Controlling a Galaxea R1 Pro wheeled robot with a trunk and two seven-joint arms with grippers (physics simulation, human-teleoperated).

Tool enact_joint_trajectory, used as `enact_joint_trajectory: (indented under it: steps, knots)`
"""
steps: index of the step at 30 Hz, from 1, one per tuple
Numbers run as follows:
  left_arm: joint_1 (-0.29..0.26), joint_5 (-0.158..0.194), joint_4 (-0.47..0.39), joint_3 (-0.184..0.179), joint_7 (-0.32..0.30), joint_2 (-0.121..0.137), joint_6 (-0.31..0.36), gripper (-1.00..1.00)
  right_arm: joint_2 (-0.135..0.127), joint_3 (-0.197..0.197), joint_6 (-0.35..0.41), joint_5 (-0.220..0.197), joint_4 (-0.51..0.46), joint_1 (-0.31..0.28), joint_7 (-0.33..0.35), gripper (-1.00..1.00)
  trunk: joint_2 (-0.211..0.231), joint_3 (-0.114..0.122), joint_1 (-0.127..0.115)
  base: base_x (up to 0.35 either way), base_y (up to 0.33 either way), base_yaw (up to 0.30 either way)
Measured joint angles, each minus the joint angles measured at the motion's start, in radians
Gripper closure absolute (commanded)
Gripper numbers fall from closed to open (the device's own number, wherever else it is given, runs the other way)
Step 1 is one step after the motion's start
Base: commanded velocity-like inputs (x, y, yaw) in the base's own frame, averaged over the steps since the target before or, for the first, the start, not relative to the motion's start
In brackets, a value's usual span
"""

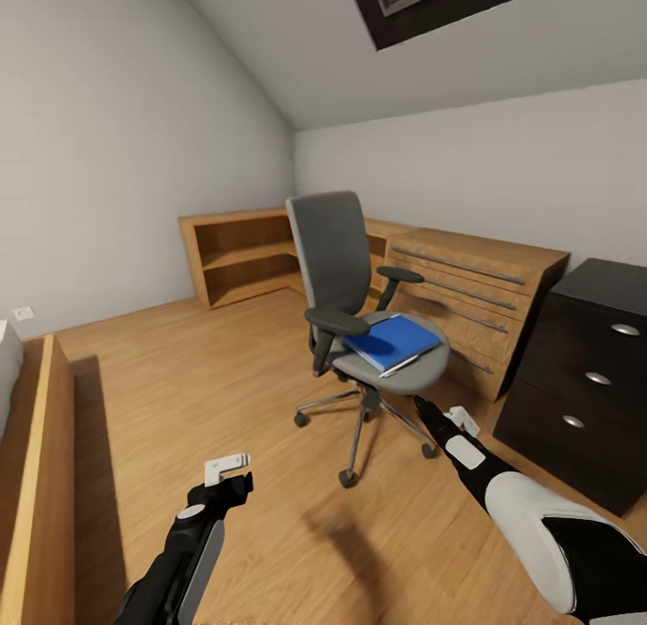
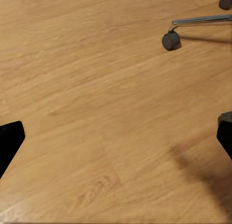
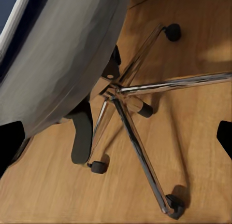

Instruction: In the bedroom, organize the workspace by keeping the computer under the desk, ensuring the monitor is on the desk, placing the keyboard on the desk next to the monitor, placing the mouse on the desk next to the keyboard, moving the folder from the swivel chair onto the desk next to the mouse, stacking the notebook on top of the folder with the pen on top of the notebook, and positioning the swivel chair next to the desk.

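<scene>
Swivel chair (image 1: 359, 311) stands mid-floor on wood floor (image 1: 207, 400), seat facing right-forward toward dark drawer unit (image 1: 584, 382), tall back toward left wall. Blue folder (image 1: 393, 341) lies flat on seat, long axis running diagonally toward seat's front edge. No legible writing anywhere. Light-wood cabinets (image 1: 467, 284) behind chair. Left gripper (image 1: 230, 478) low over bare floor, fingers spread apart, empty. Right gripper (image 1: 429, 415) just beside seat edge, above chrome base (image 3: 130, 93); fingers apart, holding nothing.
</scene>
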Motion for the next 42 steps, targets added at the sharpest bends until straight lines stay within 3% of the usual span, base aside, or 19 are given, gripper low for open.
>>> enact_joint_trajectory:
  steps: [14, 31, 42]
  knots:
    - [0.000, 0.000, 0.002, -0.002, 0.000, -0.001, 0.000, -1.00, 0.029, -0.001, 0.000, 0.000, 0.003, 0.000, 0.000, -1.00, 0.000, -0.012, 0.000, -0.001, 0.000, 0.067]
    - [0.000, -0.001, 0.002, -0.015, -0.001, 0.000, -0.001, -1.00, 0.034, 0.002, 0.004, 0.021, 0.000, 0.002, -0.001, -1.00, 0.000, -0.012, 0.000, 0.004, 0.000, 0.000]
    - [0.000, -0.002, 0.002, -0.015, -0.001, 0.000, -0.004, -1.00, 0.033, 0.007, 0.004, 0.021, -0.001, 0.002, -0.002, -1.00, 0.000, -0.012, -0.001, 0.185, 0.000, 0.000]
